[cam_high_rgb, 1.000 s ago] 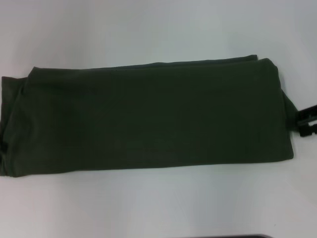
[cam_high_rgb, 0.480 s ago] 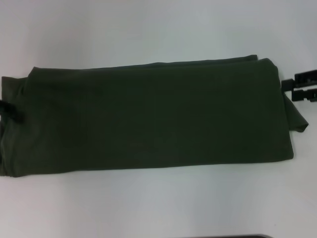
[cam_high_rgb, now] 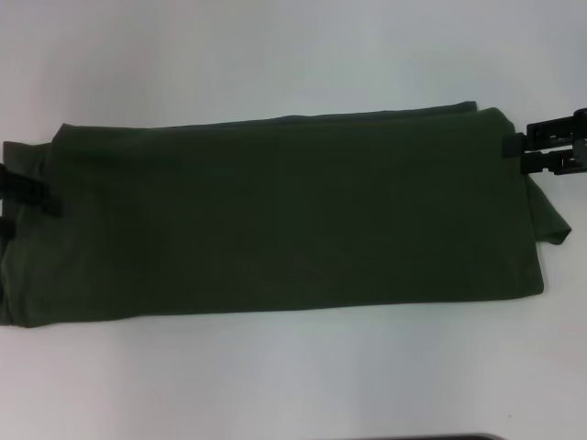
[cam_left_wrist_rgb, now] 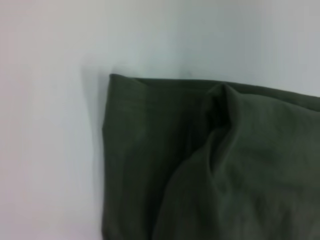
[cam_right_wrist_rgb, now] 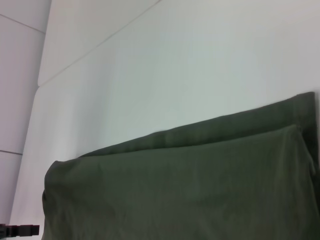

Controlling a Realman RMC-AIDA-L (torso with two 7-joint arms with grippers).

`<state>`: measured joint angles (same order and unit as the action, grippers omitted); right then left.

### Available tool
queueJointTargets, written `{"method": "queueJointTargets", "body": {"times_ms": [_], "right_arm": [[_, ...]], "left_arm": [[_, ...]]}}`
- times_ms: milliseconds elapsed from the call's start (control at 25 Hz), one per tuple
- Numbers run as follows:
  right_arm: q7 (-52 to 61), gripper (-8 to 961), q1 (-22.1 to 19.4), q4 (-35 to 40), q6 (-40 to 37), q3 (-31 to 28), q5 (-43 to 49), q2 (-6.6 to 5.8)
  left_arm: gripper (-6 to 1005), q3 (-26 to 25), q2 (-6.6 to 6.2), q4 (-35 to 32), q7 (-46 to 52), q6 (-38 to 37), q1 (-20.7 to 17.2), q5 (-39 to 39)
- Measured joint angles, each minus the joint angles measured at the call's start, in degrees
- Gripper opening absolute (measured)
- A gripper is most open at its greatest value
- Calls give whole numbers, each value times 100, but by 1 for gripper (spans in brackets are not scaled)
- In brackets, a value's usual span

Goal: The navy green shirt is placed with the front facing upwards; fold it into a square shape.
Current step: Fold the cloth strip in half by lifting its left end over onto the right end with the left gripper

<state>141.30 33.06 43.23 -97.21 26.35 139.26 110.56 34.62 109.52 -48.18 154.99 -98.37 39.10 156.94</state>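
Across the tabletop (cam_high_rgb: 275,385) lies the navy green shirt (cam_high_rgb: 275,220), soft, limp; take end corners. Right pincer (cam_high_rgb: 514,156) open; left pincer (cam_high_rgb: 37,197) unclear.

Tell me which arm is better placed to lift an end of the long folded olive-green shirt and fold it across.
Right, probably. The right gripper sits at the far corner of the dark olive-green cotton shirt, fingers apart. The left gripper is only partly in view at the opposite end.

Head looks down; wrists closely share the shirt (cam_high_rgb: 284,215).
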Motion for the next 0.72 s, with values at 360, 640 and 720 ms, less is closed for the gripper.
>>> {"method": "queueJointTargets", "body": {"times_ms": [360,640,720], "right_arm": [[-3,597,-8,-13,50,10,-5,46],[31,594,-33,-17,59,-4,-5,55],[42,594,-50,-16,58,-22,-5,54]], "left_arm": [[797,69,24,433,-214,-124,72,-838],[791,287,12,803,-209,381,37,-669],[790,289,1,848,-208,471,20,-602]]}}
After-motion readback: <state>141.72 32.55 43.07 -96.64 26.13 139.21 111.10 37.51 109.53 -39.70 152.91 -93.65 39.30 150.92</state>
